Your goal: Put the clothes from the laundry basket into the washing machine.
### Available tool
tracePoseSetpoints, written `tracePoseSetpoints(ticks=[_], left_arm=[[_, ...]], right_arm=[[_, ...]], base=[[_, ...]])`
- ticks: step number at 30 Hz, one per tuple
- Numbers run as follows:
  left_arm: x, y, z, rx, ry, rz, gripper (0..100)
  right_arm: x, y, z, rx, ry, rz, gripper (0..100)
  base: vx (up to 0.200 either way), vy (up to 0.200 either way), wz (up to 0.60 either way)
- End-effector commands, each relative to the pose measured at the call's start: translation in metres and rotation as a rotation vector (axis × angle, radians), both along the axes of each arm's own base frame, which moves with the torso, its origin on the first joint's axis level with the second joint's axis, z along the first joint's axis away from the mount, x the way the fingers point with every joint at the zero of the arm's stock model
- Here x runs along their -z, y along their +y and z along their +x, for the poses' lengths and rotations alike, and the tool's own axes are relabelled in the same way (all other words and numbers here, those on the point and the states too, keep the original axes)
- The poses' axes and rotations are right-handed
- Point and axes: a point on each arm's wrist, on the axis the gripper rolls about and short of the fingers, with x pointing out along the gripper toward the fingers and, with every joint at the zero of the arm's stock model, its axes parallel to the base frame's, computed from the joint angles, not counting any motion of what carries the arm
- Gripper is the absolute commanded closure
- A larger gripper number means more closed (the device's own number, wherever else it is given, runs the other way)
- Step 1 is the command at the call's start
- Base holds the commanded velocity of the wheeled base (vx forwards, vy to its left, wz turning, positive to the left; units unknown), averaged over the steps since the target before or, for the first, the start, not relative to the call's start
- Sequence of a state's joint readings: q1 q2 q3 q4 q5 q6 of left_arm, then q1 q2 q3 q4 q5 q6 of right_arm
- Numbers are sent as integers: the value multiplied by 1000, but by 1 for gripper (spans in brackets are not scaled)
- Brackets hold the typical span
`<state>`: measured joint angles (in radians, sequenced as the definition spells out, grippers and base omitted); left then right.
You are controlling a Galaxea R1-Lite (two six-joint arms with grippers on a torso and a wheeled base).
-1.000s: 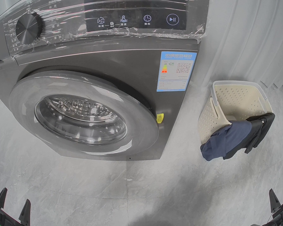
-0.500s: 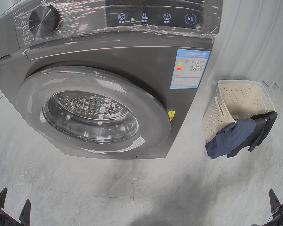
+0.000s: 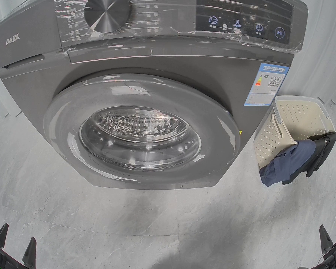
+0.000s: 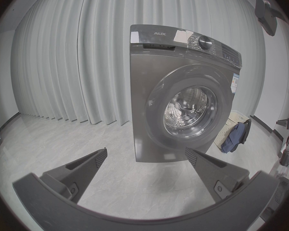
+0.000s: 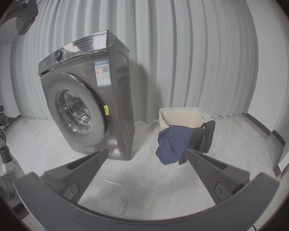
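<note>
Both claws are idling low and empty while the laundry is waiting at the basket.

I am taking 12 o'clock as straight ahead in the head view. Nearest me, the left claw [image 3: 16, 240] and the right claw [image 3: 333, 225] are hanging low over the grey floor [image 3: 100, 213], each with fingers spread wide and gripping nothing. Farther out, a navy garment [image 3: 287, 161] is draping over the near rim of the laundry basket [image 3: 298, 98], with a black garment [image 3: 323, 146] hanging beside it. They lie at about 11 o'clock from the right claw and 2 o'clock from the left, well apart from both. The basket is standing on the floor near the washing machine [image 3: 156, 68], off its right side. The machine's round door [image 3: 142, 131] is sitting shut at about 1 o'clock from the left claw. A pleated curtain [image 5: 183, 48] is hanging behind.
</note>
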<state>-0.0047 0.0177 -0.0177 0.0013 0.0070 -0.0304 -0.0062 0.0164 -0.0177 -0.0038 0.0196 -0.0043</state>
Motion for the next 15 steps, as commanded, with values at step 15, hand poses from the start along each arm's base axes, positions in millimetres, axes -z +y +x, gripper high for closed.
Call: tracePoseSetpoints(ticks=[15], left_arm=[[5,0,0,-1,5,0,0]], right_arm=[[5,0,0,0,0,0,0]], base=[[0,120,0]])
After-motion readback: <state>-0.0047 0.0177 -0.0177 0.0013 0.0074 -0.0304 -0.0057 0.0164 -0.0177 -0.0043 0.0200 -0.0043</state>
